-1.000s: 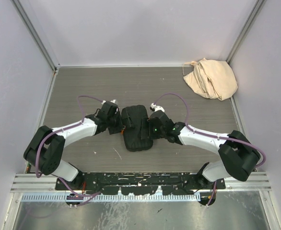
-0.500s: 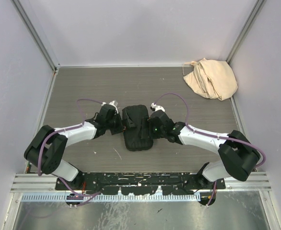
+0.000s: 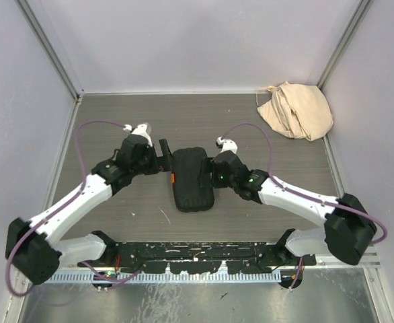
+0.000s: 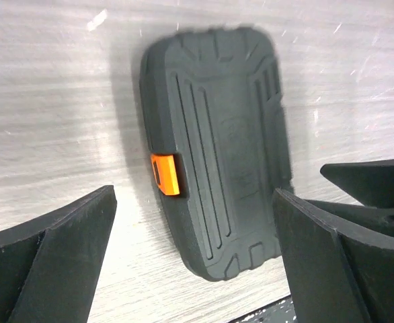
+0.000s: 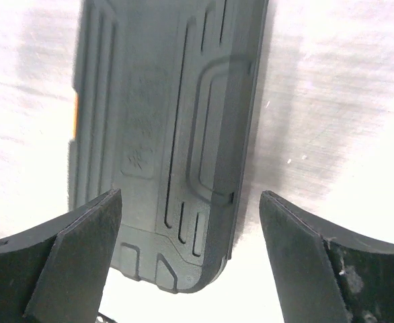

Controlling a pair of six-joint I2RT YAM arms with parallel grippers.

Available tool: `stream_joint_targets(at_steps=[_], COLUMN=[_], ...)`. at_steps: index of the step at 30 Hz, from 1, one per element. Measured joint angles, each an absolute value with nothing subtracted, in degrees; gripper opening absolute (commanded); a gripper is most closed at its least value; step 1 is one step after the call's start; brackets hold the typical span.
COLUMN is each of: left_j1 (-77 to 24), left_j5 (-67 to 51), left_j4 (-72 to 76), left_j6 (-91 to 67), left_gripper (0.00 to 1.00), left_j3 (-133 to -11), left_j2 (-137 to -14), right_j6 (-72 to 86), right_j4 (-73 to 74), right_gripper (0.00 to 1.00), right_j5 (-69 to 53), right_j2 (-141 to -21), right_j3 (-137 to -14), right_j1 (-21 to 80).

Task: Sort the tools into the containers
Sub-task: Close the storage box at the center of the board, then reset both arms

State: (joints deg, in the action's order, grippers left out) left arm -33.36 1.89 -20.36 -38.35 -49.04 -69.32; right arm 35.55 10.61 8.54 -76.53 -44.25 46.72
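Note:
The container, a black ribbed tool case (image 3: 191, 179), lies closed in the middle of the table, its orange latch (image 4: 165, 173) on its left side. The case (image 4: 217, 148) fills the left wrist view and also shows in the right wrist view (image 5: 163, 128). My left gripper (image 3: 163, 158) hovers open just left of the case, holding nothing; from its wrist view (image 4: 193, 202) the case sits between its fingers. My right gripper (image 3: 215, 171) is open at the case's right edge (image 5: 190, 202), raised above it without a grip. No tools are in view.
A crumpled beige cloth bag (image 3: 294, 110) lies in the far right corner. Grey walls close the table on three sides. The arms' black base rail (image 3: 197, 256) runs along the near edge.
My left arm has swung out to the left and drawn its gripper a little back from the case, its jaws opening slightly wider. The right gripper has lifted and shifted a little, and the case has barely moved.

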Motion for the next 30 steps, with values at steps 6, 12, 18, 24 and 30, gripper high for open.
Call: stream_joint_targets(at_steps=[6,12,18,24,30], left_j1=[-33.36,-33.36,-33.36,-33.36,-33.36], left_j5=[12.08,23.97,32.97,36.34,36.86], left_j4=[-27.66,-35.73,-42.57,-48.23,-50.24], left_j6=[-35.05,-35.27,-36.42,-38.33,-39.72], left_gripper=[0.98,0.98,0.98,0.98,0.98], left_j3=[-53.3,-49.74,-46.54,-44.95,-43.99], left_j2=[-57.21,-41.1,-28.36,-25.12,-24.99], right_j6=[34.39,34.04,33.58,35.4,37.71], right_j4=[11.22,12.29,13.72,19.03,20.95], right_gripper=[0.89,1.0,1.0,1.0,1.0], right_j5=[18.15,28.56,36.88,40.97,42.63], right_j2=[-66.19,-54.59,-41.74,-34.83,-29.91], right_j3=[-45.1,-42.61,-33.5,-28.53,-26.02], right_j1=[46.76,46.76,46.76,46.76,46.76])
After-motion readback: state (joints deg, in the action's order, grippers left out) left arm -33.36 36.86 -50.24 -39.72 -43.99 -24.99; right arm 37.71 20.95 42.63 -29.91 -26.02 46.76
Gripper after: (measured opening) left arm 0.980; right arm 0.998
